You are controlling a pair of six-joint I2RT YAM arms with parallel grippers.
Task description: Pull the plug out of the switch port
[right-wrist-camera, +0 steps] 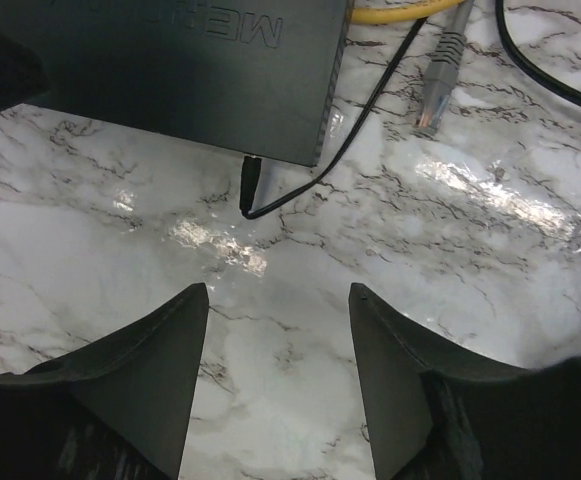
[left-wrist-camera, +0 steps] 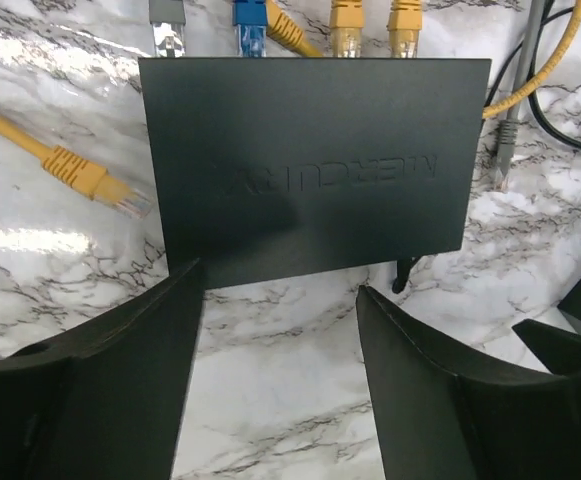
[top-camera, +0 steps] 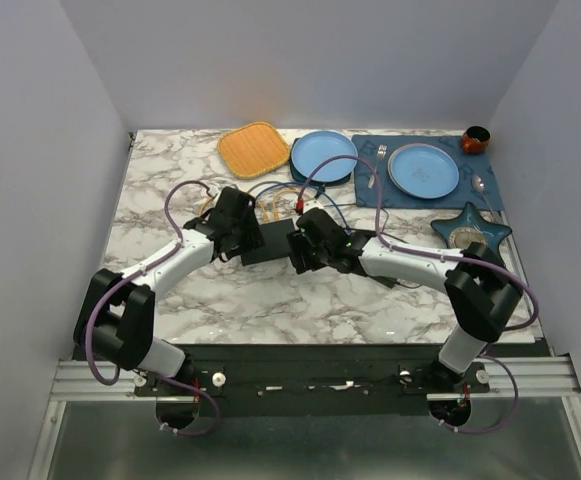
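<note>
Lettering embossed on the switch point(left-wrist-camera: 310, 165) reads MERCURY, inverted in my left wrist view. Flat matte-black box, mid-table point(right-wrist-camera: 490, 260), with grey, blue and yellow plugs point(left-wrist-camera: 346, 22) along its far edge. I see left pincer point(left-wrist-camera: 280, 330) and right pincer point(right-wrist-camera: 278, 340) both wide, empty.

Matte black switch point(left-wrist-camera: 310, 160), glossy marbled table point(right-wrist-camera: 490, 270)

One switch point(left-wrist-camera: 310, 120), two blue plates point(top-camera: 323, 156) point(top-camera: 424, 170), one orange mat point(top-camera: 254, 149), one star-shaped dish point(top-camera: 470, 228)

Left tool point(left-wrist-camera: 278, 282) and right tool point(right-wrist-camera: 278, 290) hover, jaws apart.
</note>
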